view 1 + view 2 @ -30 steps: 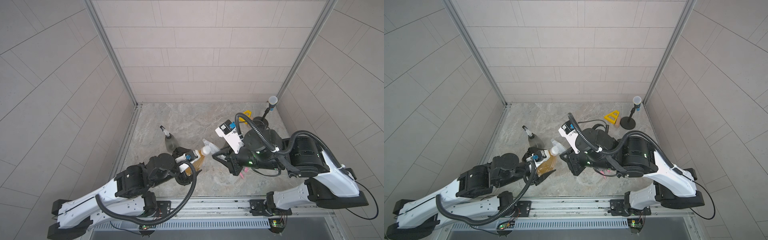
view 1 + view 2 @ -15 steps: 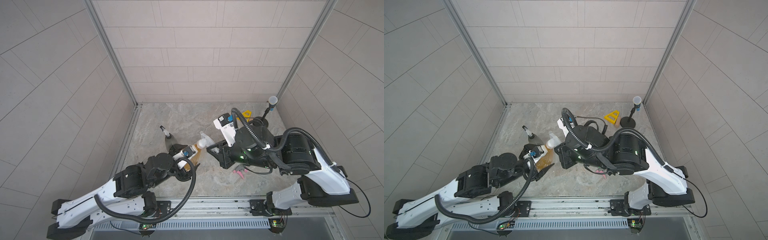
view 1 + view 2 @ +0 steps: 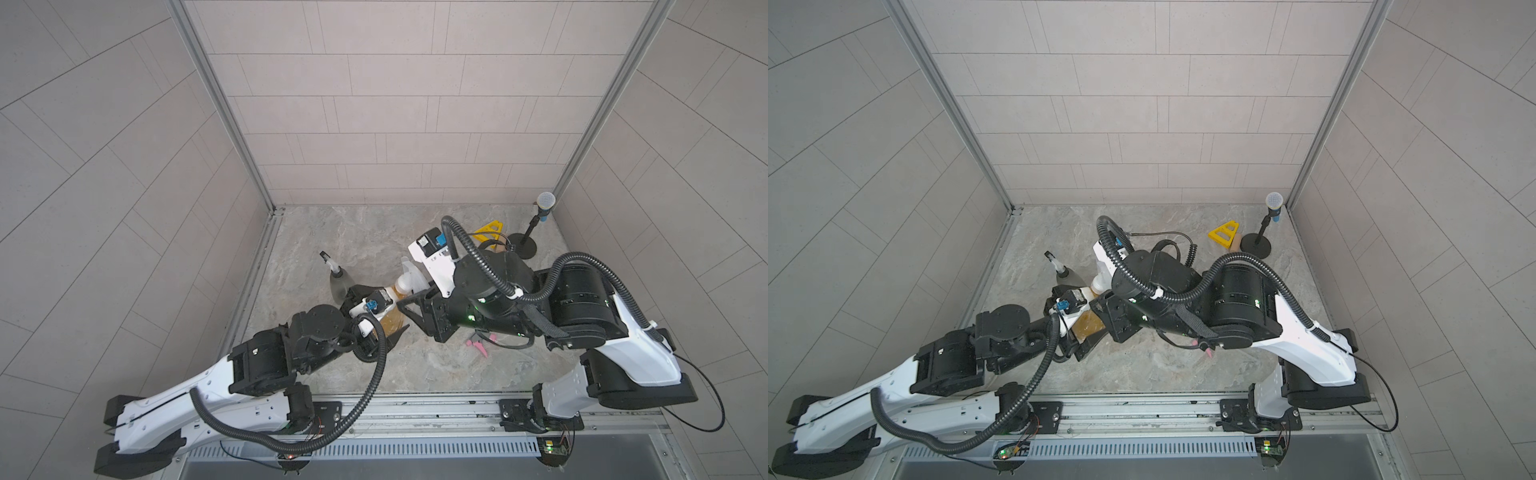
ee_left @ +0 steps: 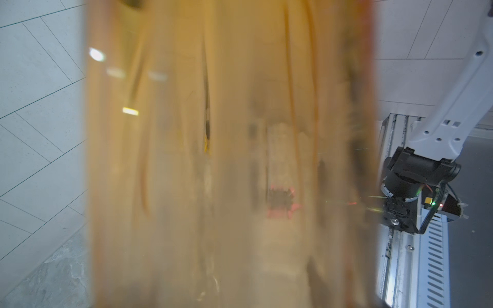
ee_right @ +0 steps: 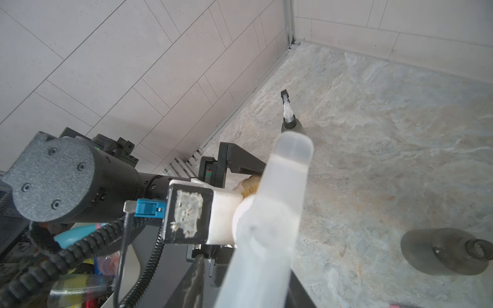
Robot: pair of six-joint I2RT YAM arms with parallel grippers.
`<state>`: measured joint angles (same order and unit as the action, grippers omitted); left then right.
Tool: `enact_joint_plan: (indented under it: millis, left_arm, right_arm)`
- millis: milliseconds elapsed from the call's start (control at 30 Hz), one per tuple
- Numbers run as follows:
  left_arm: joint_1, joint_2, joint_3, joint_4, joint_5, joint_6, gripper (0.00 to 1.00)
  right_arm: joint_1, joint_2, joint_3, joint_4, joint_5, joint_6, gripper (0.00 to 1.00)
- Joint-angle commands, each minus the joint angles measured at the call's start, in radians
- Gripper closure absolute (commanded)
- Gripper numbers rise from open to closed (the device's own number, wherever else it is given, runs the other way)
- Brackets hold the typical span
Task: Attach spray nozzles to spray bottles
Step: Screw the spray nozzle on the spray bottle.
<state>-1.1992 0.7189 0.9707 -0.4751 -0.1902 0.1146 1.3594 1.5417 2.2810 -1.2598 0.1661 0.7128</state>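
Note:
My left gripper (image 3: 380,311) is shut on the amber spray bottle (image 3: 392,322), whose blurred body fills the left wrist view (image 4: 229,160). A translucent whitish spray nozzle (image 3: 409,276) sits on its neck. My right gripper (image 5: 248,272) is open around that nozzle (image 5: 280,200), with a gap showing beside one finger. A grey bottle (image 3: 338,284) with a white-and-black nozzle (image 3: 327,259) stands just behind. A second grey bottle (image 5: 448,253) has a bare neck. The grey-and-pink nozzle (image 3: 478,343) lies on the floor under my right arm.
A black-based microphone stand (image 3: 528,245) and a yellow triangle (image 3: 1224,233) stand at the back right. The left wall's metal edge runs close behind the grey bottle. The mounting rail (image 3: 415,405) borders the front.
My right wrist has turned and shifted left and back over the amber bottle's neck. Its jaws, shut on the whitish nozzle a second ago, have parted. The left gripper keeps its hold.

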Motion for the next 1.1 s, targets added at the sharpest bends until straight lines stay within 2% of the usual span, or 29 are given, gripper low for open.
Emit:
enact_joint_plan:
  millis: [0,100,233,467,567,667,833,1067]
  left_arm:
    - [-0.008,-0.010,0.021,0.071,0.012,-0.014,1.00]
    - [-0.008,-0.019,0.016,0.088,0.005,-0.028,1.00]
    - [-0.008,-0.039,-0.010,0.130,-0.010,-0.057,1.00]
    - [-0.008,-0.067,-0.073,0.227,-0.030,-0.102,1.00]
    - [-0.008,-0.074,-0.088,0.250,-0.050,-0.111,1.00]
    - [-0.007,-0.098,-0.120,0.285,-0.047,-0.119,1.00]
    - [-0.008,-0.159,-0.163,0.342,0.047,-0.140,1.00]
    - [-0.008,-0.186,-0.194,0.378,0.193,-0.154,1.00]
  right_arm:
    - [0.012,-0.024,0.015,-0.004,0.027,-0.033,0.51]
    - [0.017,-0.036,0.015,0.002,0.032,-0.046,0.45]
    - [0.031,-0.057,0.016,0.026,0.035,-0.080,0.30]
    - [0.071,-0.091,0.020,0.052,0.025,-0.163,0.21]
    - [0.106,-0.119,0.012,0.064,0.037,-0.216,0.21]
    - [0.178,-0.179,-0.040,0.091,0.124,-0.287,0.26]
    - [0.179,-0.376,-0.343,0.258,0.252,-0.384,0.42]
    - [0.171,-0.402,-0.442,0.368,0.362,-0.517,0.40]
